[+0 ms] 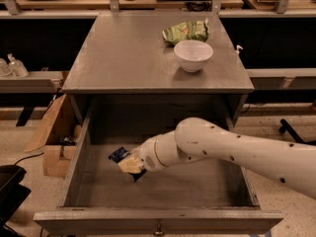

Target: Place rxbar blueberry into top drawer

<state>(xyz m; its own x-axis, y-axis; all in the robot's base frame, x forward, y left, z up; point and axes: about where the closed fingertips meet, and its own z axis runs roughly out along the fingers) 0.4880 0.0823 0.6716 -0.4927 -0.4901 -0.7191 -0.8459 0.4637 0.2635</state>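
The top drawer [79, 157] is pulled open below the grey cabinet top. My white arm reaches in from the right and my gripper [129, 165] is low inside the drawer, left of its middle, close above the floor. It is shut on the rxbar blueberry [118, 154], a small dark navy bar that sticks out to the upper left of the fingers. Part of the bar is hidden by the gripper. I cannot tell whether the bar touches the drawer floor.
A white bowl [193, 55] and a green chip bag [186, 32] sit on the cabinet top [128, 53] at the back right. A cardboard box [52, 142] stands on the floor left of the drawer. The drawer knob [158, 228] is at the front.
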